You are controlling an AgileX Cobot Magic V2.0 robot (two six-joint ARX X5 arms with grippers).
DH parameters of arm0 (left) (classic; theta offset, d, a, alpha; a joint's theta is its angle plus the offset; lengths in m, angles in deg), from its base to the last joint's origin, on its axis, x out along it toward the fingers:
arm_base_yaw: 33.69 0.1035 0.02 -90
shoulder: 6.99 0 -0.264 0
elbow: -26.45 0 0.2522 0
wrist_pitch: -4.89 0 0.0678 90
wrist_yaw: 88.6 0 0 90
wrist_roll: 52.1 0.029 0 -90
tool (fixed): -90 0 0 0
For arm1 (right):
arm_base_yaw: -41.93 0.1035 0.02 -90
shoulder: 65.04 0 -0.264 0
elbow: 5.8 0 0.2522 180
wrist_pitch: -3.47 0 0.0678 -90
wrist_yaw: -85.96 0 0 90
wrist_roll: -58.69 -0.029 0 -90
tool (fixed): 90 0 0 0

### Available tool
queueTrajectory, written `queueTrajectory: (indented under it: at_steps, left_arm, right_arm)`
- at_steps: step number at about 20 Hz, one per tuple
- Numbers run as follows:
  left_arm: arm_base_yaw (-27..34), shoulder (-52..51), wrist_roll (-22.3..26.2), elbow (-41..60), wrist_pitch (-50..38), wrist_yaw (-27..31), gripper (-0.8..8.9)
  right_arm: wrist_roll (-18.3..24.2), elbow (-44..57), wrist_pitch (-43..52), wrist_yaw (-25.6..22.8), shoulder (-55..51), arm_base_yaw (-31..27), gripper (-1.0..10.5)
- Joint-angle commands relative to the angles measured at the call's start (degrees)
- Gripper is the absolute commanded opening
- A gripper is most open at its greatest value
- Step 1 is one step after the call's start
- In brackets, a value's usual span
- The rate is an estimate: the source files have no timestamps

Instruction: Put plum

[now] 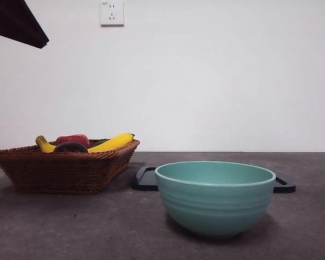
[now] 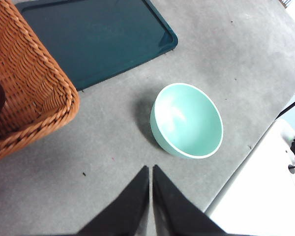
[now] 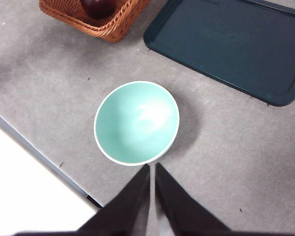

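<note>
I have 3 containers on the grey table (image 1: 70,227): a wicker basket (image 1: 65,169), a teal bowl (image 1: 215,197) and a dark tray (image 3: 226,44). From the front, the basket sits at the left and holds the plum (image 1: 71,147), a dark maroon round shape only just showing above the rim, beside a red fruit (image 1: 73,139) and a yellow banana (image 1: 112,143) that poke up behind it. My right wrist camera catches the plum again at the corner of the basket, glossy and dark, cut off by the frame edge so I only see part of it. The bowl stands in front of the tray and well apart from the basket, and I see nothing inside it from either wrist camera. The tray lies flat behind the bowl with a bare surface; from the front it is mostly hidden by the bowl, with only its 2 ends showing. The left gripper (image 2: 151,169) hangs above the table near the bowl, its jaws pressed together on nothing. The right gripper (image 3: 152,167) hangs well above the table near the bowl, jaws likewise closed and carrying nothing. In the front view both arms show only as dark tips at the top corners.
</note>
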Motion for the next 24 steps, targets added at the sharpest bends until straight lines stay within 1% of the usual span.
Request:
queueTrajectory:
  at_steps: [1, 3, 4, 5, 9, 11, 14, 16, 18, 20, 24]
  left_arm:
    - [-0.3, -0.5, 1.2, -0.7, -0.5, -0.2, 0.08]
    - [0.3, -1.7, 5.4, -0.6, -4.0, 0.2, 0.08]
    - [1.1, -2.7, 6.6, -0.6, -7.1, 0.5, 0.08]
    - [2.2, -3.8, 7.2, -0.6, -11.0, 2.0, 0.08]
    - [9.1, -12.0, 7.1, 2.2, -27.8, 12.1, 0.08]
    - [12.5, -17.4, 7.4, 5.9, -33.2, 17.6, 0.08]
    - [16.5, -26.2, 8.6, 13.6, -35.8, 25.5, 0.08]
    - [18.4, -31.8, 10.0, 19.9, -36.8, 28.4, 0.08]
    - [20.0, -36.9, 11.0, 26.1, -37.0, 29.1, 0.08]
    - [21.4, -41.6, 11.0, 32.3, -37.1, 29.2, 0.08]
    - [22.3, -48.7, 11.0, 41.9, -37.0, 29.2, 0.08]
  right_arm:
    - [0.4, -1.1, 0.3, 0.0, 0.2, 0.3, 0.1]
    - [0.4, -1.1, 0.3, 0.0, 0.2, 0.3, 0.1]
    - [0.4, -1.1, 0.3, 0.0, 0.2, 0.3, 0.1]
    - [0.4, -1.1, 0.3, 0.0, 0.2, 0.3, 0.1]
    - [0.4, -1.1, 0.3, 0.0, 0.2, 0.3, 0.1]
    - [0.4, -1.1, 0.3, 0.0, 0.2, 0.3, 0.1]
    - [0.4, -1.1, 0.3, 0.0, 0.2, 0.3, 0.1]
    - [0.4, -1.1, 0.3, 0.0, 0.2, 0.3, 0.1]
    - [0.4, -1.1, 0.3, 0.0, 0.2, 0.3, 0.1]
    - [0.4, -1.1, 0.3, 0.0, 0.2, 0.3, 0.1]
    - [0.4, -1.1, 0.3, 0.0, 0.2, 0.3, 0.1]
